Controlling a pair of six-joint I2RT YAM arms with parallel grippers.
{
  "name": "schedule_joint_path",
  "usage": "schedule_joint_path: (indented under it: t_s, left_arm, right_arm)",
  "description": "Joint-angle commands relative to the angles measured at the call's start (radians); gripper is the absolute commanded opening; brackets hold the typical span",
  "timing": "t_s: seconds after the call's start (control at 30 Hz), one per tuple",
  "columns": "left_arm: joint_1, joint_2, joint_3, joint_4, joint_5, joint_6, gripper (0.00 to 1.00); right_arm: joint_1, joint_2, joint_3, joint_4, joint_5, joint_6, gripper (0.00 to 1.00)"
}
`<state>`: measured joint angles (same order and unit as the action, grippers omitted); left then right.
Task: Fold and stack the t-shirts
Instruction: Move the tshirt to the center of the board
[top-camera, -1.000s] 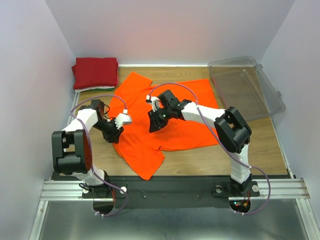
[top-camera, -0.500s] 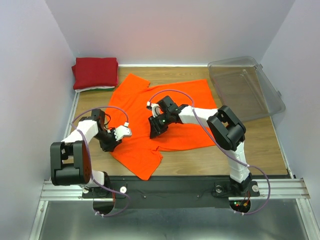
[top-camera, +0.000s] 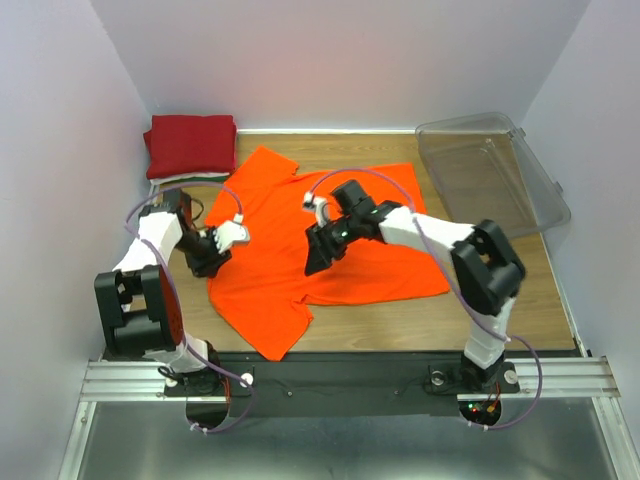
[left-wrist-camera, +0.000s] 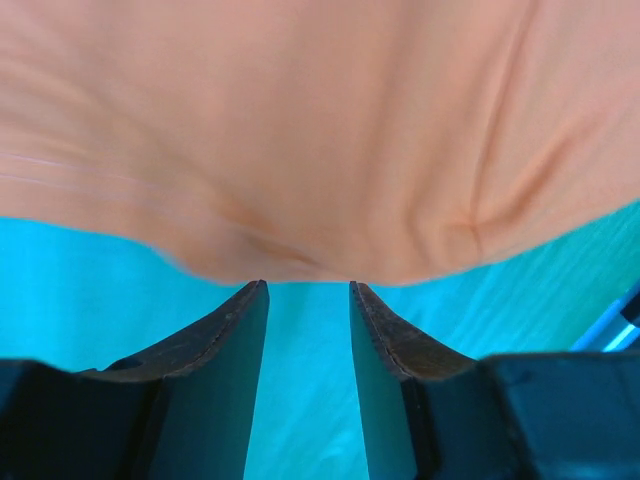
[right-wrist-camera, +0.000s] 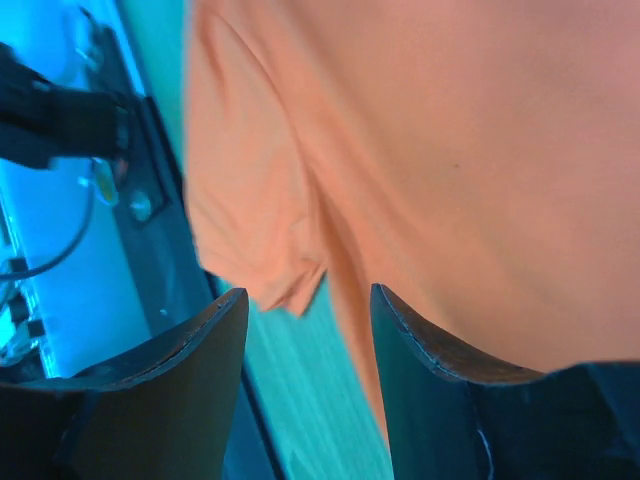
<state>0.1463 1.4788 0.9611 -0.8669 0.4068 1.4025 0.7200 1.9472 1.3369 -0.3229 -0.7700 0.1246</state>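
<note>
Wooden counter (top-camera: 520, 300) inside white walls; clear plastic bin (top-camera: 470, 125) far right. Orange t-shirt (top-camera: 370, 270) lies spread mid-counter. Dark red t-shirt (top-camera: 190, 143) sits folded in the far-left corner.

Left tool (left-wrist-camera: 305, 290) has its fingers apart, nothing between them, the orange hem just past the tips. Right tool (right-wrist-camera: 305, 295) is also apart, over the shirt's body near a sleeve.

Risk: if the left tool closes from here it may miss the hem, or nip a crease and bunch the cloth. A mid-body pinch by the right tool would probably drag the shirt askew.

Since half a second ago, the left tool has moved away from the bases and leftward, the right arm has lifted and moved slightly right, and the shirt lies flatter, shifted left.
</note>
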Motion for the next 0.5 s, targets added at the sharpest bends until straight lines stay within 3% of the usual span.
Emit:
schedule_joint_path:
  t_s: [0.0,0.17,0.2,0.47]
  left_arm:
    - [-0.034,0.032,0.157,-0.115,0.122,-0.039,0.50]
    - [-0.054,0.132,0.237,0.064,0.144,-0.258,0.49]
    - [-0.082,0.176,0.226,0.160,0.101,-0.354,0.49]
    - [-0.122,0.241,0.127,0.273,0.023,-0.418,0.47]
  right_arm:
    - [-0.097,-0.192,0.002,-0.092,0.016,-0.090,0.57]
    - [-0.244,-0.252,-0.094,-0.244,0.274,-0.264,0.49]
    - [-0.304,-0.255,-0.155,-0.278,0.390,-0.326,0.47]
    - [-0.344,-0.196,-0.257,-0.303,0.581,-0.427,0.43]
